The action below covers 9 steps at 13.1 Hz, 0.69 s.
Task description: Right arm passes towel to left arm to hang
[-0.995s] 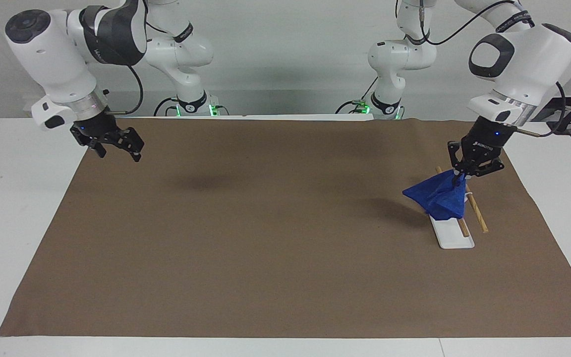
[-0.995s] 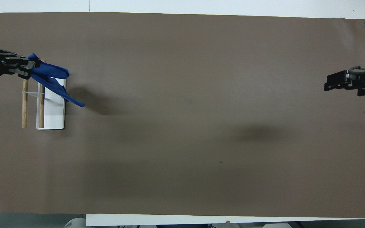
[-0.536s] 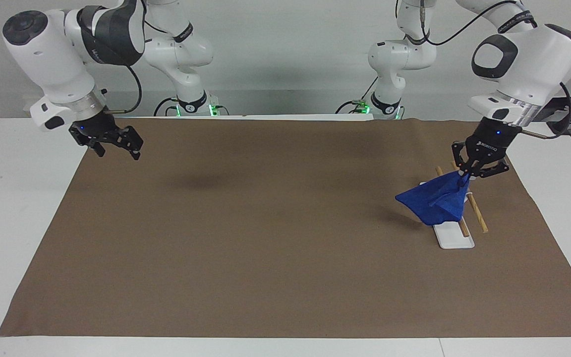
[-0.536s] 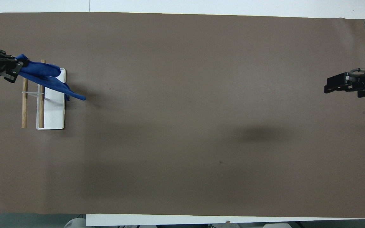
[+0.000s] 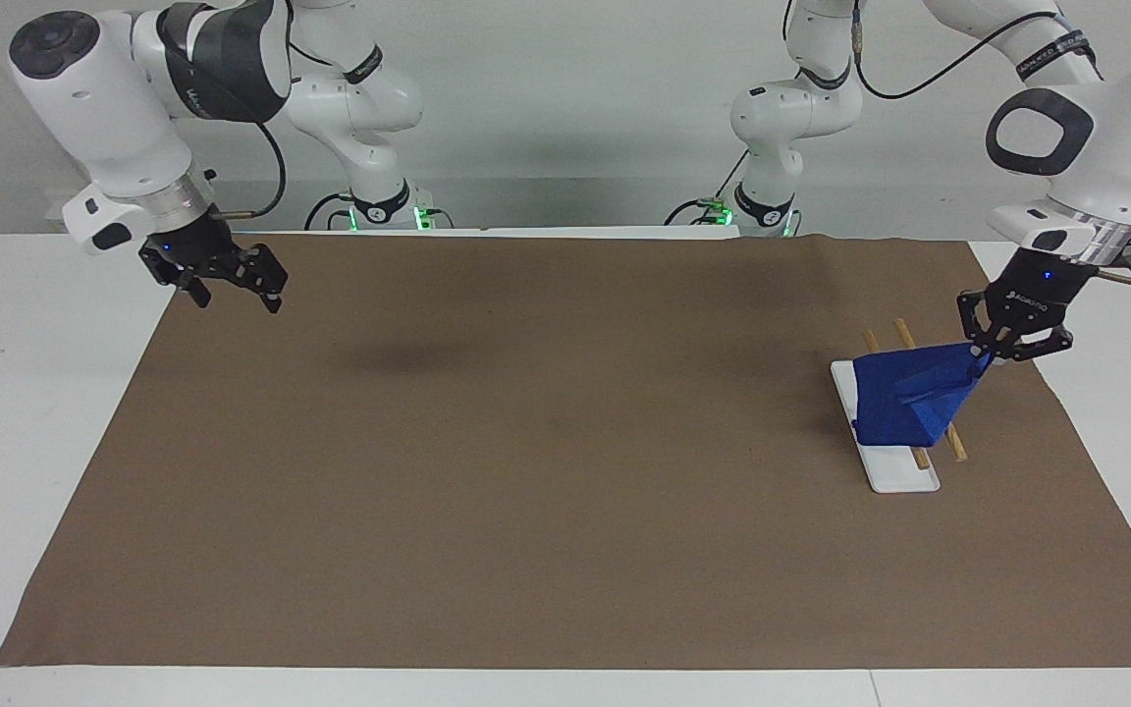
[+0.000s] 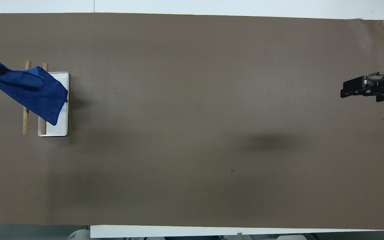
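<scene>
Dragged across the rack (image 5: 904, 471), the towel (image 5: 904, 398) hangs pinched in the left hand (image 5: 986, 351); right hand (image 5: 237, 290) wide.

Mat (image 5: 526, 471): lies on the table (image 5: 26, 393) and covers most of it.
Rack (image 5: 904, 476): stands on the mat, toward the left arm's end of the table.
Two rods (image 6: 25, 123): side by side over the rack, one rod outside the base.
Towel (image 5: 904, 398): hangs from the left gripper (image 5: 990, 349), draped across both rods and over the rack base.
Right gripper (image 5: 237, 290): in the air over the mat edge at the right arm's end, well apart from the towel.
</scene>
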Each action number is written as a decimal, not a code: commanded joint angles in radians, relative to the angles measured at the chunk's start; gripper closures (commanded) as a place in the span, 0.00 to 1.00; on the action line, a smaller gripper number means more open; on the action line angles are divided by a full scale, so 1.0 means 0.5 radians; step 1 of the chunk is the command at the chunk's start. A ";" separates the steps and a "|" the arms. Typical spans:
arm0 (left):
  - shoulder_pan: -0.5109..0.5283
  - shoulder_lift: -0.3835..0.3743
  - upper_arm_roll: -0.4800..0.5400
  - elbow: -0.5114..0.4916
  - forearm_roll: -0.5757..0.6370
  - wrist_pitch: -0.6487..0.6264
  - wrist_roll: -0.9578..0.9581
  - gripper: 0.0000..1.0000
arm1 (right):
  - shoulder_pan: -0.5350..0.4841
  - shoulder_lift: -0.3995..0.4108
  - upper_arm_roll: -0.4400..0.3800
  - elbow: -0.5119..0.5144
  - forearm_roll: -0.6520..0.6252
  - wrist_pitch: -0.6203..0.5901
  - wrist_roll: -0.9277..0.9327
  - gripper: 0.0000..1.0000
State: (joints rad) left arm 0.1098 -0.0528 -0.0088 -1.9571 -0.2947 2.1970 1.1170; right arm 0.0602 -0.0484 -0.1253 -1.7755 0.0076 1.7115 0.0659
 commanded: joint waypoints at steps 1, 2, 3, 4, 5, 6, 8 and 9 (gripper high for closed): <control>0.090 0.010 -0.004 -0.004 0.003 -0.001 0.055 1.00 | -0.001 -0.020 0.002 0.004 -0.031 -0.030 -0.040 0.00; 0.139 0.013 -0.004 -0.001 -0.012 -0.001 0.052 1.00 | -0.010 -0.020 0.002 -0.002 -0.031 -0.024 -0.043 0.00; 0.167 0.010 -0.004 -0.007 -0.061 -0.004 0.036 1.00 | -0.016 -0.020 0.002 -0.002 -0.027 -0.024 -0.046 0.00; 0.182 0.007 -0.004 -0.019 -0.061 -0.004 -0.003 1.00 | -0.016 -0.020 0.002 -0.002 -0.027 -0.024 -0.046 0.00; 0.182 -0.002 0.002 -0.068 -0.061 0.002 -0.107 1.00 | -0.019 -0.020 0.002 -0.002 -0.027 -0.024 -0.043 0.00; 0.185 -0.005 0.005 -0.092 -0.061 0.027 -0.241 1.00 | -0.022 -0.020 0.002 -0.002 -0.027 -0.024 -0.043 0.00; 0.207 -0.002 0.008 -0.132 -0.058 0.048 -0.335 1.00 | -0.028 -0.020 0.002 -0.002 -0.027 -0.024 -0.043 0.00; 0.249 -0.002 0.005 -0.154 -0.058 0.057 -0.332 1.00 | -0.031 -0.020 0.002 -0.002 -0.027 -0.024 -0.043 0.00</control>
State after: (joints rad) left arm 0.2031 -0.0452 -0.0023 -2.0014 -0.3131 2.2007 0.9704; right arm 0.0570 -0.0487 -0.1287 -1.7755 0.0076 1.7112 0.0659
